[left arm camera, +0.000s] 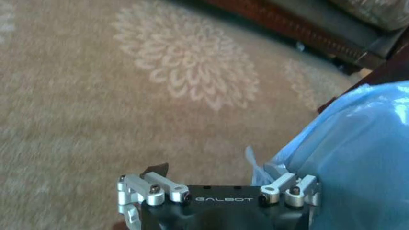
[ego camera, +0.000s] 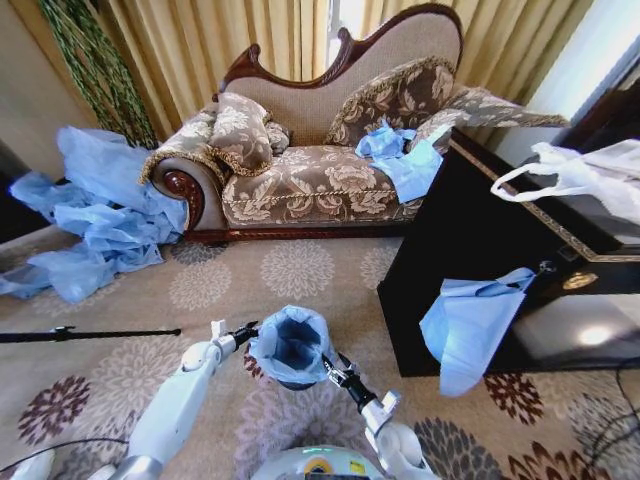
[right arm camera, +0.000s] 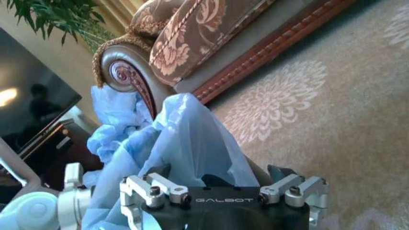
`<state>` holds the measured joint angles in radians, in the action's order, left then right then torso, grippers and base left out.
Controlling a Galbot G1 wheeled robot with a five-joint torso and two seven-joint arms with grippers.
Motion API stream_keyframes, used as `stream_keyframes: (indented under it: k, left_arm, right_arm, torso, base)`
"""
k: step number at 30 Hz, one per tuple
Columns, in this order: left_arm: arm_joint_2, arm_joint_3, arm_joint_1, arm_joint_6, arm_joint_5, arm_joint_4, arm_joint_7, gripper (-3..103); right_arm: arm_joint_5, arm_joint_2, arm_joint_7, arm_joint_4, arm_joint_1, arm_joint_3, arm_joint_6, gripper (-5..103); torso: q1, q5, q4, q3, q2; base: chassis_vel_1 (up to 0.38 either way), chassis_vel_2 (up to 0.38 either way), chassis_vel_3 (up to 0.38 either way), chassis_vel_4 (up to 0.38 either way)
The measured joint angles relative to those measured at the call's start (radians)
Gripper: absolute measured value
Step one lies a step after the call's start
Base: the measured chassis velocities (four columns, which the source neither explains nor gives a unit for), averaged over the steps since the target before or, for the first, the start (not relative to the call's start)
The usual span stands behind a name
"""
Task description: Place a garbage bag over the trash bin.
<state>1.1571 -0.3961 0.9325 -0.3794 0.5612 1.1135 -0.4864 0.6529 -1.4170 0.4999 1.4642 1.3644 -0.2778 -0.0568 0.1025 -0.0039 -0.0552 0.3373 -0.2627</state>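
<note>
The small black trash bin (ego camera: 296,384) stands on the carpet just in front of me, wrapped in the light-blue garbage bag (ego camera: 290,340), whose mouth gapes upward. My left gripper (ego camera: 244,333) is at the bag's left edge. In the left wrist view that gripper (left arm camera: 214,167) is open, with the bag (left arm camera: 357,143) bulging against one finger. On the bag's right edge sits my right gripper (ego camera: 336,372). It is open in the right wrist view (right arm camera: 217,172), and a peak of the bag (right arm camera: 191,143) rises between its jaws.
A patterned sofa (ego camera: 320,170) with blue bags (ego camera: 400,155) on it stands behind the bin. A heap of blue sheeting (ego camera: 100,220) lies at its left. A black cabinet (ego camera: 470,240) at right carries a hanging blue bag (ego camera: 470,325) and a white bag (ego camera: 590,175). A black rod (ego camera: 90,334) lies on the floor.
</note>
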Motion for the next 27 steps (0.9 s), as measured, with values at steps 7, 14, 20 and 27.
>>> stream_keyframes:
  k: [7, 14, 20, 27]
  left_arm:
    - [0.000, 0.012, -0.038, 0.026, 0.007, -0.019, 0.000, 100]
    - [-0.014, 0.026, -0.068, 0.030, 0.020, -0.022, -0.001, 100]
    - [-0.042, 0.026, -0.066, 0.031, 0.023, -0.008, -0.001, 100]
    - [-0.075, 0.016, -0.048, 0.037, 0.033, 0.015, 0.001, 100]
  right_arm:
    - [-0.003, 0.001, 0.001, -0.011, -0.010, 0.007, -0.001, 100]
    - [0.000, 0.027, 0.012, -0.027, -0.011, -0.018, 0.001, 100]
    - [0.011, 0.061, 0.030, -0.030, 0.004, -0.045, -0.007, 100]
    - [0.016, 0.094, 0.046, -0.002, 0.047, -0.076, -0.021, 100]
  torso:
    - [0.000, 0.0003, -0.0001, 0.000, 0.000]
    - [0.000, 0.0006, -0.0003, 0.000, 0.000]
    - [0.000, 0.0005, 0.0001, 0.000, 0.000]
    - [0.000, 0.0005, 0.0001, 0.000, 0.000]
  base:
    - [0.000, 0.000, 0.000, 0.000]
    - [0.000, 0.000, 0.000, 0.000]
    - [0.000, 0.000, 0.000, 0.000]
    - [0.000, 0.000, 0.000, 0.000]
